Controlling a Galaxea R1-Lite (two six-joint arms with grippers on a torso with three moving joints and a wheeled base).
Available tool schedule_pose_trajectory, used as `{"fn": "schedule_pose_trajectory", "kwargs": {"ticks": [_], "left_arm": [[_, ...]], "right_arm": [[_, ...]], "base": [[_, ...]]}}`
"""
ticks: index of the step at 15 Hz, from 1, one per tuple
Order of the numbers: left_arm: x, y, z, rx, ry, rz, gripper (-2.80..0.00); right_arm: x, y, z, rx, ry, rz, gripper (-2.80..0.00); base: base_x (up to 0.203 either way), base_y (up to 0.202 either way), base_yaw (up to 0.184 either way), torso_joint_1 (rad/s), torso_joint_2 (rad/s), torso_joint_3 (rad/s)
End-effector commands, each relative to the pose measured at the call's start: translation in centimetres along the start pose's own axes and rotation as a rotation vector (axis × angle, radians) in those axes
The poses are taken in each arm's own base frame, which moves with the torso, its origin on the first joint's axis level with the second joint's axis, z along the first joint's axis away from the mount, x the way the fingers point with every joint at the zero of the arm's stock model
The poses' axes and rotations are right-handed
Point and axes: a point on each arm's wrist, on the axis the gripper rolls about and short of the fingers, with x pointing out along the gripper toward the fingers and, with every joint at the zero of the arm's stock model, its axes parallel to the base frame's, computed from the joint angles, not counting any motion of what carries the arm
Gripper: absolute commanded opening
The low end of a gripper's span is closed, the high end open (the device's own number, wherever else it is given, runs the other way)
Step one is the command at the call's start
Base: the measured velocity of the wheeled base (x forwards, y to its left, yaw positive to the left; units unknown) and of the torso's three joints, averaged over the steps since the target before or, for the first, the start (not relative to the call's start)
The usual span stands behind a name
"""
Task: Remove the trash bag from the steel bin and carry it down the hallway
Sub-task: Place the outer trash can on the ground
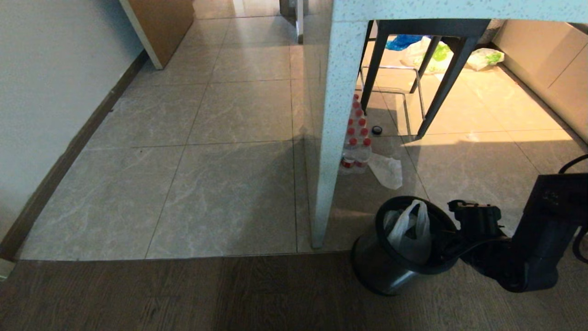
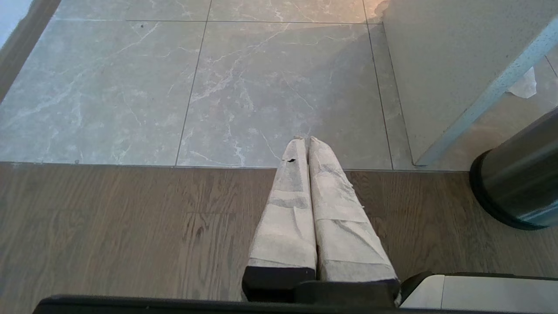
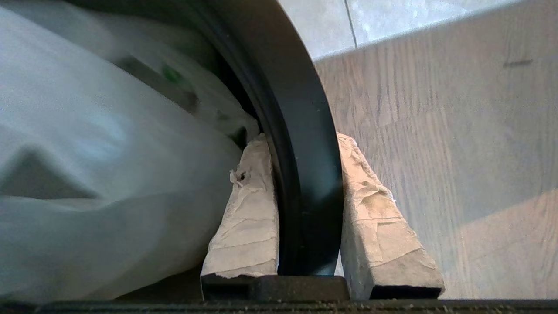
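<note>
The steel bin [image 1: 381, 271] with its black rim [image 1: 382, 216] stands on the wood floor beside the white panel. Inside it sits the trash bag [image 1: 409, 234], thin white plastic with a loop handle sticking up. My right gripper [image 1: 449, 241] is at the rim's right side. In the right wrist view the right gripper [image 3: 301, 138] is shut on the black rim [image 3: 296, 109], one finger inside against the trash bag [image 3: 109, 174], the other outside. My left gripper [image 2: 305, 138] hangs shut and empty over the floor, with the steel bin [image 2: 518, 183] off to its side.
A white speckled panel [image 1: 330, 138] stands just left of the bin. Behind it are red-capped bottles [image 1: 356, 147], a small white bag [image 1: 386, 170] and black stool legs [image 1: 436, 82]. More bags [image 1: 432, 53] lie further back. Grey tiles stretch left to the wall [image 1: 46, 92].
</note>
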Motion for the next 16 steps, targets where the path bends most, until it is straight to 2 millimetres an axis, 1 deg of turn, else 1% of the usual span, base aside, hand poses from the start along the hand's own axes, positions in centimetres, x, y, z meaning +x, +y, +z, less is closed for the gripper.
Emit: {"fn": "schedule_pose_trajectory", "kwargs": {"ticks": [1, 3, 4, 5, 7, 8, 10, 12, 13, 14, 15, 16], "left_arm": [[0.0, 0.0, 0.0, -0.001, -0.001, 0.001, -2.8], [0.0, 0.0, 0.0, -0.001, -0.001, 0.0, -2.8], [0.0, 0.0, 0.0, -0.001, -0.001, 0.0, -2.8], [0.0, 0.0, 0.0, -0.001, -0.001, 0.001, -2.8], [0.0, 0.0, 0.0, -0.001, -0.002, 0.001, -2.8], [0.0, 0.0, 0.0, -0.001, -0.001, 0.0, -2.8], [0.0, 0.0, 0.0, -0.001, 0.001, 0.001, -2.8], [0.0, 0.0, 0.0, -0.001, 0.001, 0.0, -2.8], [0.0, 0.0, 0.0, -0.001, 0.001, 0.0, -2.8], [0.0, 0.0, 0.0, -0.001, 0.001, 0.0, -2.8], [0.0, 0.0, 0.0, -0.001, 0.001, 0.0, -2.8], [0.0, 0.0, 0.0, -0.001, 0.001, 0.0, -2.8]], "right_arm": [[-2.8, -0.6, 3.0, 0.035, -0.094, 0.019, -2.8], [-5.2, -1.2, 4.1, 0.034, -0.117, 0.027, -2.8], [-6.1, -1.6, 4.1, 0.026, -0.11, 0.026, -2.8], [-6.7, -1.8, 3.9, 0.018, -0.097, 0.027, -2.8], [-8.9, -2.6, 4.0, 0.024, -0.113, 0.038, -2.8], [-9.8, -2.9, 4.1, 0.028, -0.127, 0.044, -2.8], [-11.8, -3.6, 5.1, 0.036, -0.174, 0.056, -2.8], [-14.5, -4.4, 5.8, 0.02, -0.198, 0.094, -2.8], [-15.4, -4.8, 5.8, 0.008, -0.193, 0.116, -2.8], [-16.8, -5.2, 6.0, -0.001, -0.203, 0.141, -2.8], [-17.6, -5.5, 5.9, -0.017, -0.19, 0.164, -2.8], [-17.8, -5.5, 5.7, -0.029, -0.175, 0.177, -2.8]], "base": [[0.0, 0.0, 0.0, 0.0, 0.0, 0.0], [0.0, 0.0, 0.0, 0.0, 0.0, 0.0], [0.0, 0.0, 0.0, 0.0, 0.0, 0.0], [0.0, 0.0, 0.0, 0.0, 0.0, 0.0], [0.0, 0.0, 0.0, 0.0, 0.0, 0.0], [0.0, 0.0, 0.0, 0.0, 0.0, 0.0], [0.0, 0.0, 0.0, 0.0, 0.0, 0.0], [0.0, 0.0, 0.0, 0.0, 0.0, 0.0], [0.0, 0.0, 0.0, 0.0, 0.0, 0.0], [0.0, 0.0, 0.0, 0.0, 0.0, 0.0], [0.0, 0.0, 0.0, 0.0, 0.0, 0.0], [0.0, 0.0, 0.0, 0.0, 0.0, 0.0]]}}
